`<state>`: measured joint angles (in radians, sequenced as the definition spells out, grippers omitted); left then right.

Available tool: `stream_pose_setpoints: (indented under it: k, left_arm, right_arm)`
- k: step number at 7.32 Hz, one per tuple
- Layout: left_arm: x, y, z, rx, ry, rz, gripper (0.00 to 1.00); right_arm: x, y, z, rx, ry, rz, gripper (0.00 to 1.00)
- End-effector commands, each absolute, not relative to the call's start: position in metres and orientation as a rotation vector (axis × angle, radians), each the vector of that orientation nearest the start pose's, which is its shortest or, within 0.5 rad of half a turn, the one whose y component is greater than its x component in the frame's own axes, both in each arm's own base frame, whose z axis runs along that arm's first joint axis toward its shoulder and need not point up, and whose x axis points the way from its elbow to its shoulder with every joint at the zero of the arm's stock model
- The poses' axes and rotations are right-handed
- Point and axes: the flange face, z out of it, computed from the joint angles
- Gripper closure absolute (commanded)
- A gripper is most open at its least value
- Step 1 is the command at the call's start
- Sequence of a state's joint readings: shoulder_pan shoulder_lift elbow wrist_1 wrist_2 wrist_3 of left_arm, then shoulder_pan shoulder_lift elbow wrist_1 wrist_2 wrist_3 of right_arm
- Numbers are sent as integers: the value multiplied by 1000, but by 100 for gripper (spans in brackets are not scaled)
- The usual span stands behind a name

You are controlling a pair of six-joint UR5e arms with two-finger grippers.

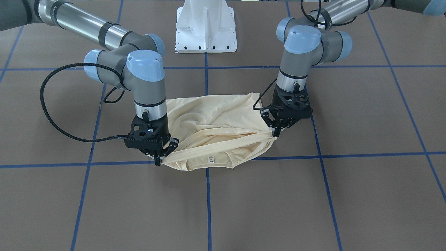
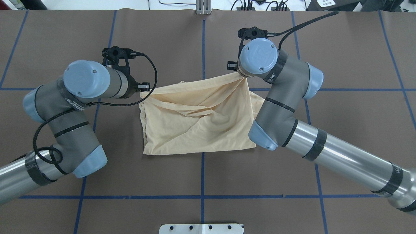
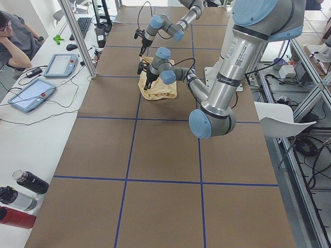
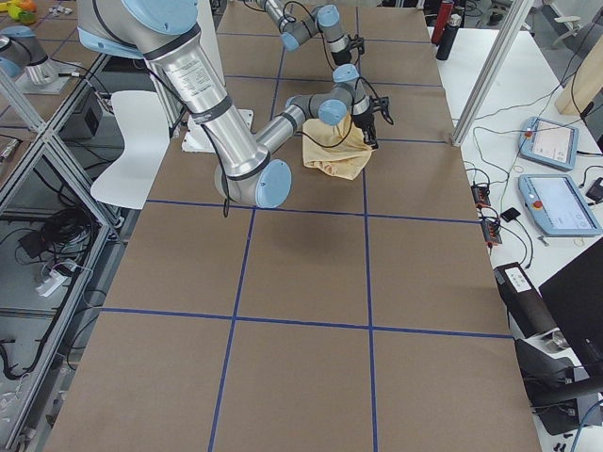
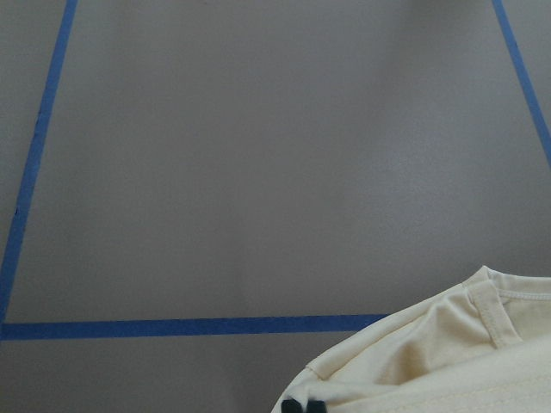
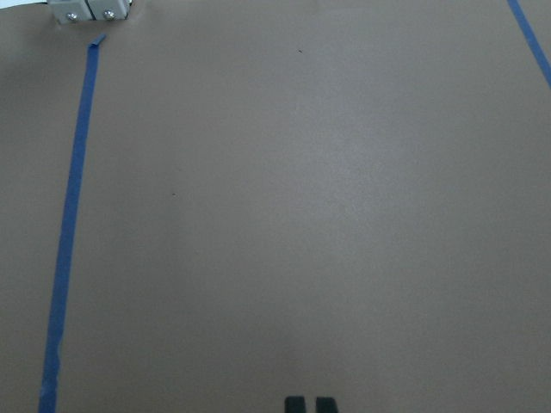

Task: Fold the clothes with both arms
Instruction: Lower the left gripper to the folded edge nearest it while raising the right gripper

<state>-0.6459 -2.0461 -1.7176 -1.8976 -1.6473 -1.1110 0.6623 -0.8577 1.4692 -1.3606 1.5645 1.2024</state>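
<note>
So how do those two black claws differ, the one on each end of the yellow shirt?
Place: the right gripper works farther from the robot's base, by the blue tape line; the left gripper sits closer in. Wrist views: the left gripper's camera catches a seamed shirt edge; the right gripper's shows only bare table. Shared: both are shut on the shirt, one at each end.

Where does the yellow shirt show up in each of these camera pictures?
Front-facing: shirt at centre.
Overhead: shirt at centre.
Left side: shirt far off, upper middle.
Right side: shirt far off, upper middle.
Left wrist: shirt in bottom right corner.
Right wrist: not in it.
Shared landmark: blue tape line passing under the shirt's middle.
</note>
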Motion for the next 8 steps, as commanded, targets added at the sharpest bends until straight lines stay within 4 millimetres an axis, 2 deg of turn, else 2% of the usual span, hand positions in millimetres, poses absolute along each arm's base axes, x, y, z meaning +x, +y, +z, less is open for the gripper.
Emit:
stream_pose_setpoints:
  k: [1, 2, 3, 5, 6, 7, 8]
  left_arm:
    - [439, -490, 276, 453, 883, -75, 0]
    - [437, -483, 272, 423, 916, -42, 0]
    - [434, -480, 276, 425, 913, -25, 0]
    - [431, -460, 278, 393, 956, 18, 0]
    - [432, -446, 300, 385, 982, 45, 0]
    - [443, -421, 327, 372, 1009, 76, 0]
    - [458, -405, 331, 354, 1015, 104, 0]
  right_arm:
    - [-475, -578, 245, 361, -763, 226, 0]
    - [-454, -585, 241, 334, -800, 175, 0]
    - [-435, -586, 243, 346, -806, 150, 0]
    - [-393, -573, 268, 348, -821, 71, 0]
    - [-384, -567, 276, 355, -817, 51, 0]
    - [-383, -567, 276, 355, -819, 53, 0]
    - [-383, -567, 276, 357, -817, 52, 0]
